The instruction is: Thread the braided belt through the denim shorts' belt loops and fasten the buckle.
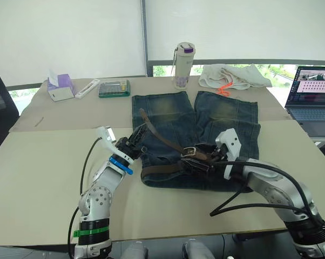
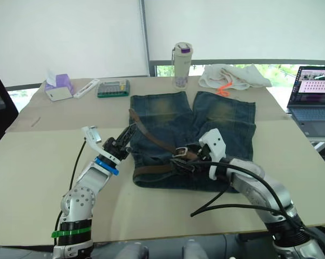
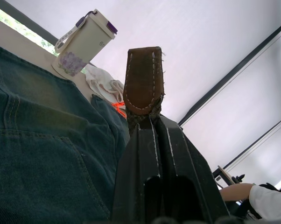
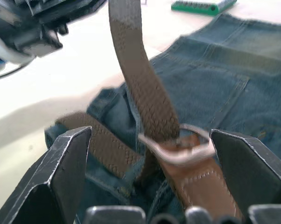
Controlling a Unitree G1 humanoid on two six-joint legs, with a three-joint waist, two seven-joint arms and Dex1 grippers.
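Left hand (image 1: 139, 135) clenched on braided belt (image 1: 163, 141) tip; right hand (image 4: 150, 154), fingers spread, straddles buckle (image 4: 180, 145) without gripping. Belt runs through waistband of denim shorts (image 1: 225, 116), mid-desk near front edge. Advice: steady buckle first, feed tip straight in.

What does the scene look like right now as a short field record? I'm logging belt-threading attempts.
surface: tan table
denim shorts: flat, waistband nearest the robot
braided belt: partly along the waistband, its tail crossing one leg
buckle: strap passes through it
left gripper: shut on the belt's stitched tip
right gripper: open, a finger on either side of the buckle
far edge: tumbler, green case of small parts, white cloth
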